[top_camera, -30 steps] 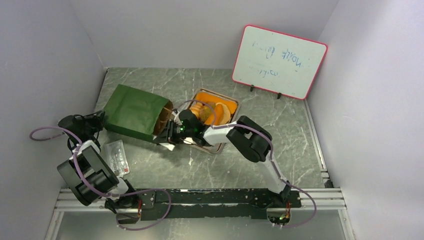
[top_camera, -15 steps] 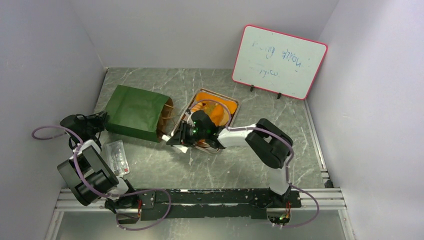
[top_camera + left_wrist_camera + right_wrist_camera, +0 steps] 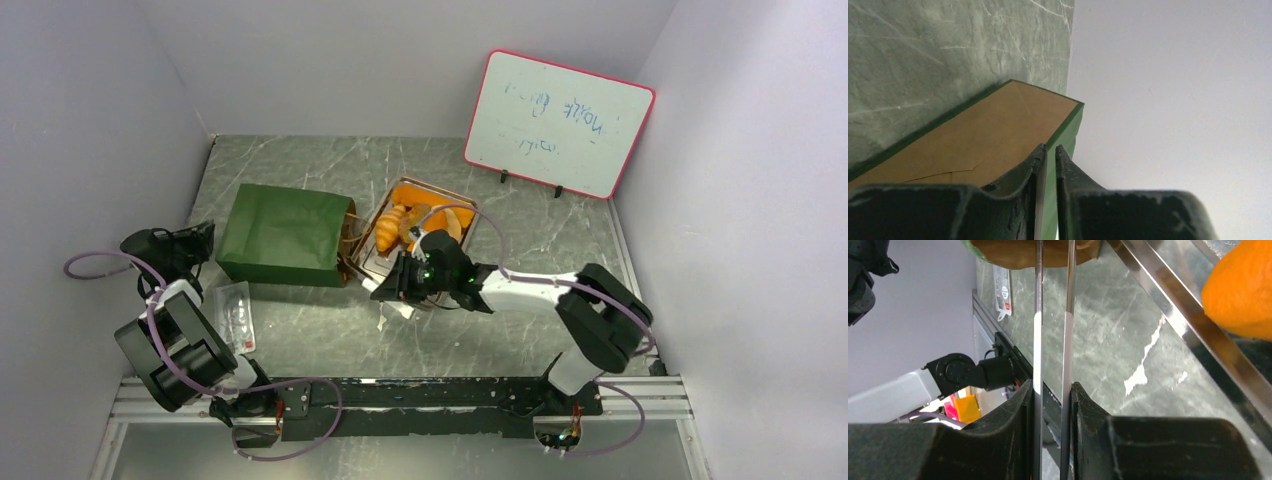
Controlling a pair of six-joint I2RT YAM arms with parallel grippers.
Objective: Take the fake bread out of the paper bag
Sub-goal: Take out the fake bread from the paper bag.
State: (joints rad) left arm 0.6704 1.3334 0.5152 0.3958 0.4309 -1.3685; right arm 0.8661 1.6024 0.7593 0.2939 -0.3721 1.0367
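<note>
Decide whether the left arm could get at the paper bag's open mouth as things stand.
Probably not. The left gripper is shut on nothing, just short of the closed bottom edge of the paper bag, and the mouth opens at the opposite end, toward the tray.

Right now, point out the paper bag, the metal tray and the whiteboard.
paper bag (image 3: 285, 235): top view, green side.
metal tray (image 3: 455, 197): top view, far rim.
whiteboard (image 3: 558, 122): top view, white face.

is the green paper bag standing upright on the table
No, the bag lies on its side on the table, its open end toward the tray.
</note>
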